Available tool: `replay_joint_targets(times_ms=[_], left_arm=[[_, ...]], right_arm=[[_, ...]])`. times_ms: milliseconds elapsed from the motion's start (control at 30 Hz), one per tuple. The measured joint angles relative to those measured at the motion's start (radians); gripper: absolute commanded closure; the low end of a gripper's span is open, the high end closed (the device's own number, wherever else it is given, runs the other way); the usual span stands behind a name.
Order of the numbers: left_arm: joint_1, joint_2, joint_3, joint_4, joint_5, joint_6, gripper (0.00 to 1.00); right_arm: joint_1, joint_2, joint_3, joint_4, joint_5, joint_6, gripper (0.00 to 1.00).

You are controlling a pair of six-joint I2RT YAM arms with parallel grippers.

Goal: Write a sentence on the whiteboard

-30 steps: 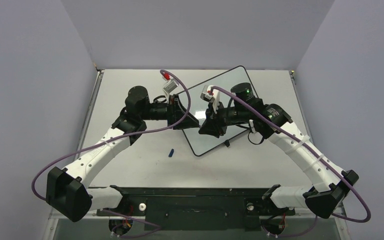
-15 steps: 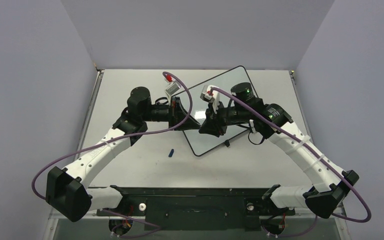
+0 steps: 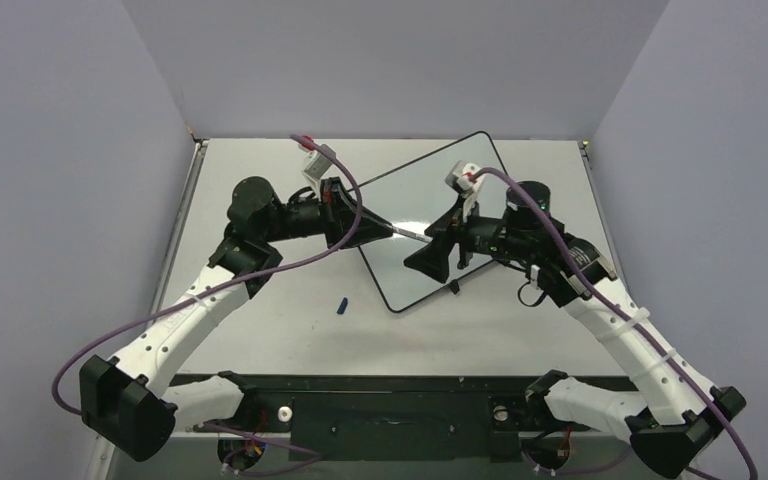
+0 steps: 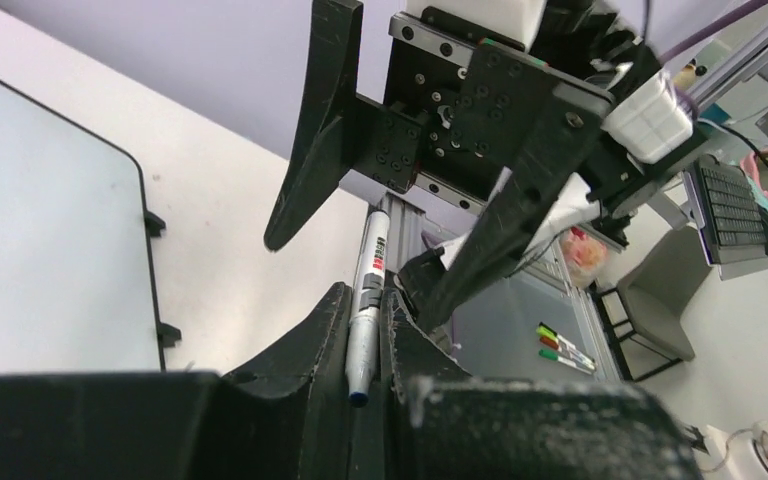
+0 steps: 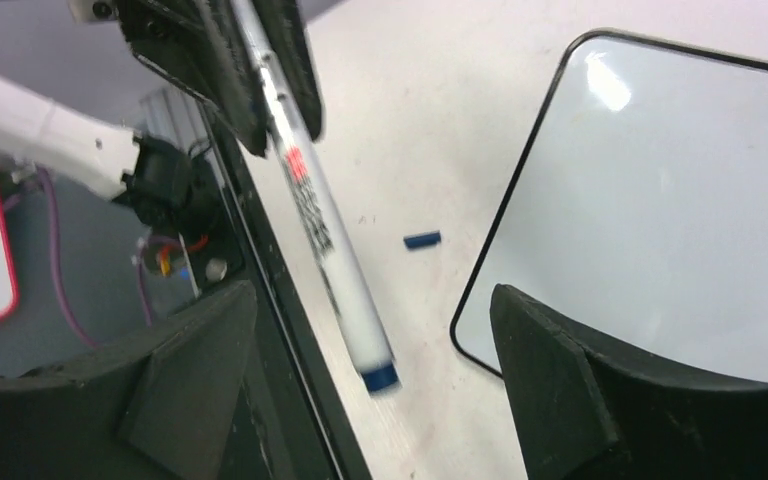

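The whiteboard (image 3: 430, 215) lies slanted on the table, its glossy face blank; no sentence shows on it. My left gripper (image 3: 378, 226) is shut on a white marker (image 3: 408, 234) held in the air over the board's left edge. In the left wrist view the marker (image 4: 370, 270) sits pinched between the fingers (image 4: 325, 320), its tapered blue tip toward the camera. My right gripper (image 3: 432, 245) faces it, open, with the marker's blue-banded end (image 5: 380, 378) between its spread fingers (image 5: 550, 370) but untouched. The whiteboard (image 5: 680, 190) lies below on the right.
A small blue cap (image 3: 342, 305) lies on the table left of the board's near corner, also seen as the cap (image 5: 422, 240) from the right wrist. Both arms meet over the table's middle. Grey walls enclose the table on three sides.
The left gripper shut on the marker and rose a little with it. The right gripper let go, opened wide and moved slightly to the right.
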Motion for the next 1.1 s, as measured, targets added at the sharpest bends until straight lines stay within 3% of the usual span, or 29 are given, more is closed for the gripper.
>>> replay_joint_targets(times_ms=[167, 467, 800, 1100], left_arm=[[0.032, -0.027, -0.005, 0.128, -0.012, -0.102, 1.0], [0.034, -0.039, -0.01, 0.316, -0.038, -0.24, 1.0], [0.029, -0.001, -0.01, 0.455, -0.054, -0.332, 1.0], [0.004, 0.034, -0.01, 0.479, -0.057, -0.356, 1.0]], right_arm=[[-0.108, -0.126, -0.153, 0.344, -0.055, 0.258, 0.24], [-0.113, -0.143, -0.192, 0.78, -0.127, 0.564, 0.4], [-0.095, -0.084, -0.19, 0.906, -0.137, 0.651, 0.46], [-0.063, -0.032, -0.167, 0.906, -0.135, 0.653, 0.69]])
